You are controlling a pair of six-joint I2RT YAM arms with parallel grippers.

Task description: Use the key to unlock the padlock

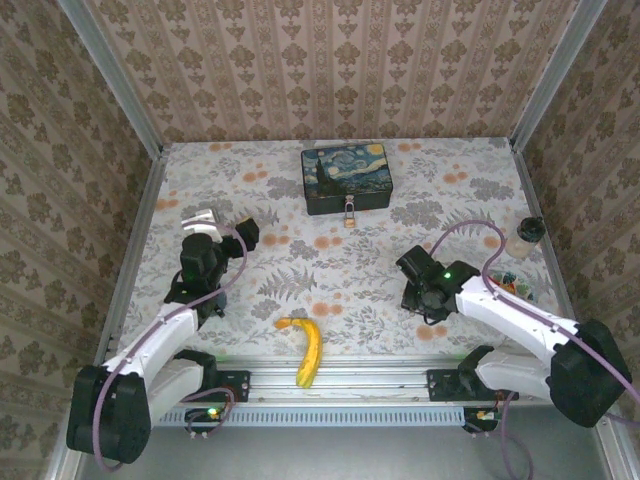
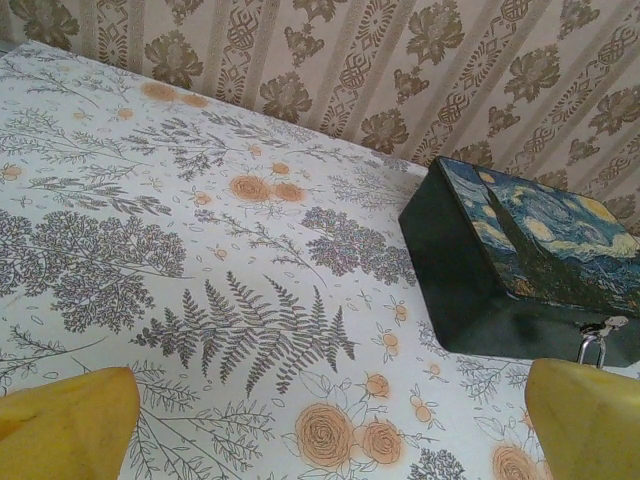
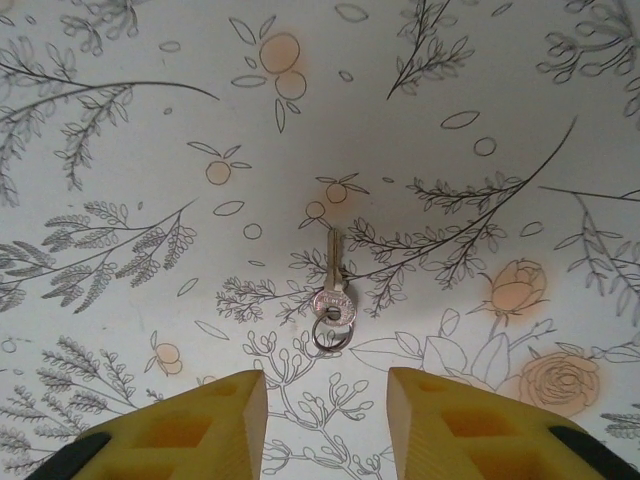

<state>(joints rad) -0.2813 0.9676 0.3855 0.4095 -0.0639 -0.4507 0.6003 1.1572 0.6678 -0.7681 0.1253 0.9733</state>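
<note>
Damask-papered walls (image 1: pixel 330 60) enclose a floral tabletop (image 1: pixel 300 275).

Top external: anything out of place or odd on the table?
The banana lies at the near edge, its lower tip over the metal rail; it looks unrelated to a lock task. Otherwise nothing stands out: the padlock hangs at the front of the tin box.
</note>
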